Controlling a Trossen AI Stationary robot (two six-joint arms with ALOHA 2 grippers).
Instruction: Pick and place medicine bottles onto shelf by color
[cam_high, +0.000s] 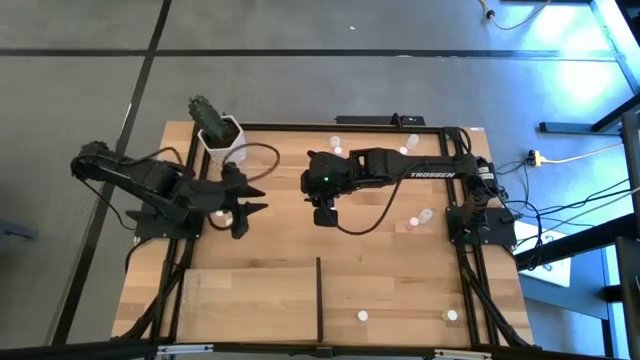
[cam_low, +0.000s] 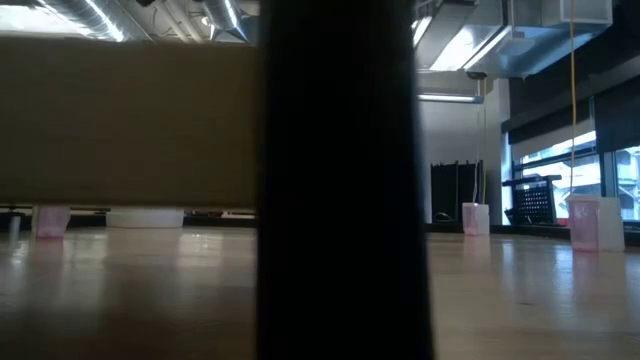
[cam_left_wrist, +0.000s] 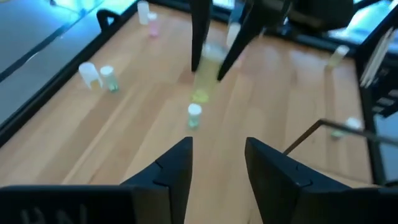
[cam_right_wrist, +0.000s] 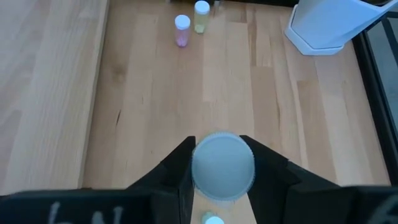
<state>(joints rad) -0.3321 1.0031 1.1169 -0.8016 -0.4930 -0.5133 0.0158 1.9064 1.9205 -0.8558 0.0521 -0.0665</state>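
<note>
From above, the left gripper sits over the left middle of the table, just on the near side of the white hexagonal cactus pot. The right gripper hangs over the table's centre. The shelf, a paler panel, lies at the near left, edged by a thin black divider. Small bottles are scattered about: two near the right arm's base, a few along the far edge, and two at the near right.

At table height, a dark upright blocks the middle. A pink bottle stands at the left and two more pink ones at the right.

From the left wrist, the left gripper has its fingers parted with nothing between them; a green-tinted, white-capped bottle stands just beyond them on the wood.

From the right wrist, the right gripper is closed on a bottle whose round white cap fills the gap between its fingers. Farther off stand a pink bottle and a yellowish one, close together, near the pot.
</note>
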